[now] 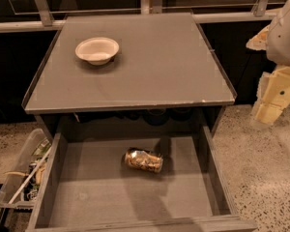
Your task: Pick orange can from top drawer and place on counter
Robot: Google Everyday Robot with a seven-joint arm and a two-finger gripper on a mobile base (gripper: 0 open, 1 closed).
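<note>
Orange can (143,160): a small, shiny metal drink can with mottled orange-gold and brown print that catches the light in bright patches. Its ends are paler and silvery.
Can, pose: it lies on its side, long axis running roughly from 9 o'clock to 3 o'clock, with the 3 o'clock end a little nearer the viewer.
Can, location: it rests on the flat bottom of the top drawer (101,192), toward 12 o'clock from the middle of the floor and clear of all four walls.
Top drawer: a wide, shallow grey box drawer with low side walls, pulled fully out below the cabinet front.
Counter (154,71): a flat, square grey cabinet top directly at 12 o'clock from the drawer, with thin raised rims along its sides and small pale chips on its front edge.
Bowl (97,50): a round white paper bowl, upright, at 10 o'clock on the counter.
Gripper (268,111): a cream-white two-finger pincer on the white arm. It hangs at 3 o'clock of the counter, outside the right rim and above the speckled stone floor (261,178). It sits at 2 o'clock from the can and well apart from it.
Gripper, state: it is spread fully open; it grasps nothing visible.
Bin (14,178): a clear plastic container of clutter, just beside the drawer's left wall at 9 o'clock.
</note>
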